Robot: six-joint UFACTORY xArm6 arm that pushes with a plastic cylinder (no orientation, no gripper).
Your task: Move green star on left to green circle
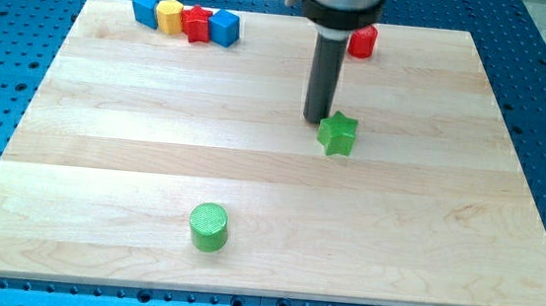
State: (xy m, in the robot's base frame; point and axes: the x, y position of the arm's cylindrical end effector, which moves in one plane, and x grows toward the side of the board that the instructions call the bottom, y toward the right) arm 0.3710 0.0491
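Note:
The green star lies on the wooden board, right of the view's centre. The green circle, a short cylinder, stands near the view's bottom, left of centre, well apart from the star. My tip sits just at the star's upper left edge, touching or nearly touching it. The dark rod rises from there to the arm at the view's top.
A row of blocks lies along the board's top left edge: a blue block, a yellow block, a red block and a blue cube. A red cylinder stands at the top, right of the rod.

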